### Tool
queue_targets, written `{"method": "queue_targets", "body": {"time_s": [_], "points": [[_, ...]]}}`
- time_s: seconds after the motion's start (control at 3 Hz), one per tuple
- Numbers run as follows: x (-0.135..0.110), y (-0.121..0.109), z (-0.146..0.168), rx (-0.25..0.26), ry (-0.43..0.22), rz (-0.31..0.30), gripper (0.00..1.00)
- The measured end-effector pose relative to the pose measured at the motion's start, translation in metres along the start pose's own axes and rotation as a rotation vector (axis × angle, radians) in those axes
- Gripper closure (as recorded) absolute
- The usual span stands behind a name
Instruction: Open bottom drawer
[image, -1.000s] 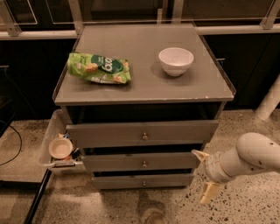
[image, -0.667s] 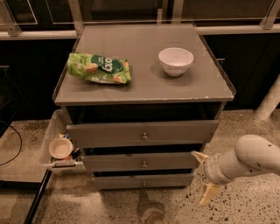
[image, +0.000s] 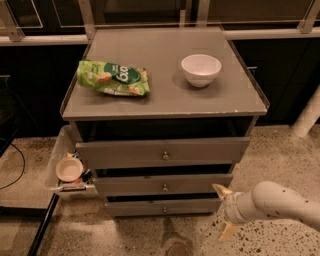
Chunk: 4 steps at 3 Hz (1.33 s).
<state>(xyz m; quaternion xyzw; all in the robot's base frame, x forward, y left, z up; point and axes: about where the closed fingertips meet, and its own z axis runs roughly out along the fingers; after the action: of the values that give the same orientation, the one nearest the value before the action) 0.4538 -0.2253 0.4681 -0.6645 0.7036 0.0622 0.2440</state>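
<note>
The bottom drawer (image: 162, 206) is the slimmest grey front at the foot of the grey cabinet, with a small round metal knob (image: 164, 209) at its centre. Its front stands about in line with the other drawer fronts. My gripper (image: 225, 211) is low at the right of the cabinet, just past the bottom drawer's right end, on a white arm (image: 280, 202) that enters from the right. Its two yellowish fingers (image: 220, 189) are spread apart and hold nothing. It is to the right of the knob and does not touch it.
The mid-sized drawer (image: 164, 184) and the widest drawer (image: 162, 152) lie above. A green snack bag (image: 114, 78) and a white bowl (image: 200, 69) sit on the cabinet top (image: 165, 100). A clear bin (image: 59, 155) with a small bowl (image: 69, 169) stands on the floor at the left. The floor is speckled.
My gripper has shifted slightly down and to the left, closer to the bottom drawer's right end. Nothing else has moved.
</note>
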Motion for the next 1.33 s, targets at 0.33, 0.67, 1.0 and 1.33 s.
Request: {"method": "queue_targets", "body": {"time_s": [0.33, 0.67, 1.0, 1.33], "points": [[0.021, -0.021, 0.033, 0.117, -0.018, -0.036, 0.0], [0.035, -0.043, 0.059, 0.179, -0.07, -0.049, 0.0], [0.038, -0.05, 0.063, 0.189, -0.073, -0.05, 0.0], [0.035, -0.047, 0.062, 0.194, -0.066, -0.073, 0.0]]}}
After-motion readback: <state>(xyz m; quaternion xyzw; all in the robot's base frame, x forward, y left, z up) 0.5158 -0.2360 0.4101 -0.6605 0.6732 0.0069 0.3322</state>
